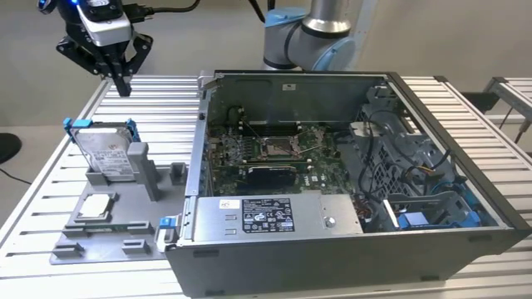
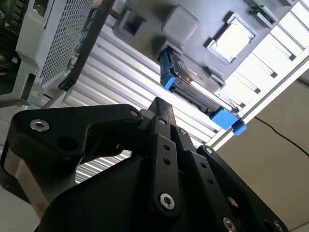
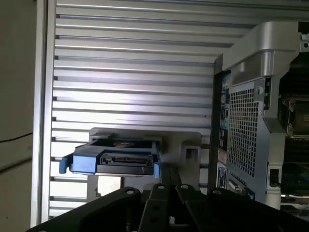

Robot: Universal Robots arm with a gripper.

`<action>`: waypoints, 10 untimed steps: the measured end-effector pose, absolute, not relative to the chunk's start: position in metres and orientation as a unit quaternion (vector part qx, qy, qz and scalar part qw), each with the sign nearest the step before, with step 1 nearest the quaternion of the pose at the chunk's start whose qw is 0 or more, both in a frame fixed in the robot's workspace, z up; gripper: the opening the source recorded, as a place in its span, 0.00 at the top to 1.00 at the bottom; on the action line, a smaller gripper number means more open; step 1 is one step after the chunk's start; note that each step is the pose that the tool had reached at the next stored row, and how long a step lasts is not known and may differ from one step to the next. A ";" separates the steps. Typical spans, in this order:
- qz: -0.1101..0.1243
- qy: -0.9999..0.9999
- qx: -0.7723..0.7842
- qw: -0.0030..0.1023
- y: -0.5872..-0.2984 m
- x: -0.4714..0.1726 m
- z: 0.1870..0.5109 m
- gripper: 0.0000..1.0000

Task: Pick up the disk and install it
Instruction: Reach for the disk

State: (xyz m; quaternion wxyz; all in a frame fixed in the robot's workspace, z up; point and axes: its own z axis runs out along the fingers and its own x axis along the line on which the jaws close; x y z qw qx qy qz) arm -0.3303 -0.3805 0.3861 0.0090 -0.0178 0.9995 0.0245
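The jaws are drawn together to a narrow point and hold nothing. In the exterior view their black fingers (image 1: pixel 124 78) taper downward in the air above the slatted metal desk (image 1: pixel 50 187), over the corner at the exterior view's far left. In the second wrist view the fingers (image 2: pixel 161 128) meet at one tip that points toward the desk, clear of everything on it.

Below the jaws and well apart from them is the disk (image 1: pixel 106 149). It stands on edge in an upright slot of a grey fixture plate (image 1: pixel 124 215), which lies along the desk's edge at the exterior view's left. The disk's labelled face is turned to the exterior camera, and its blue carrier frame shows at both upper corners. In both wrist views the disk (image 2: pixel 193 96) (image 3: pixel 123 163) is seen from its top edge, with a blue tab at either end.

A small square silver chip (image 1: pixel 96 205) lies flat on the same plate, nearer the desk's front edge than the disk.

Just beside the plate, toward the exterior view's right, an open computer case (image 1: pixel 332 249) takes up the middle of the desk. Inside it are a motherboard (image 1: pixel 275 149) and, along the front wall, a long grey power-supply box (image 1: pixel 275 215). The arm's base (image 1: pixel 312 31) rises behind the case at the desk's far edge.
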 end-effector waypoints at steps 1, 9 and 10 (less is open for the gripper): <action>0.025 0.999 -0.018 0.009 -0.381 -0.333 0.386 1.00; 0.025 0.999 -0.019 0.009 -0.384 -0.353 0.386 1.00; 0.025 0.999 -0.019 0.009 -0.384 -0.355 0.385 1.00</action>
